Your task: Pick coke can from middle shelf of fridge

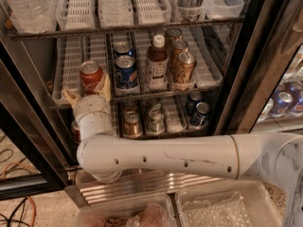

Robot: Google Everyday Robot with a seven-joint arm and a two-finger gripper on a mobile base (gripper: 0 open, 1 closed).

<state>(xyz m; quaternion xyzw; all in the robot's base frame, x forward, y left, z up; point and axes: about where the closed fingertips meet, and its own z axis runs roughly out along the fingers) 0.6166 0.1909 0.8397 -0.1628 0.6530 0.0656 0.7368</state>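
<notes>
The coke can (90, 74), red with a silver top, stands upright at the front left of the middle shelf (161, 94) in the fridge (236, 79). My gripper (88, 91) is at the can's base, reaching in level from the front. It is open, with one tan fingertip (71, 97) left of the can and the other to its right, so the can's lower part sits between them. The white arm (165, 157) stretches across the lower part of the view.
A blue Pepsi can (125, 72), a bottle (156, 63) and gold-brown cans (183, 67) stand to the right on the same shelf. More cans (201, 113) sit on the lower shelf. A water bottle (26, 6) is on the top shelf. Clear bins (222, 207) lie below.
</notes>
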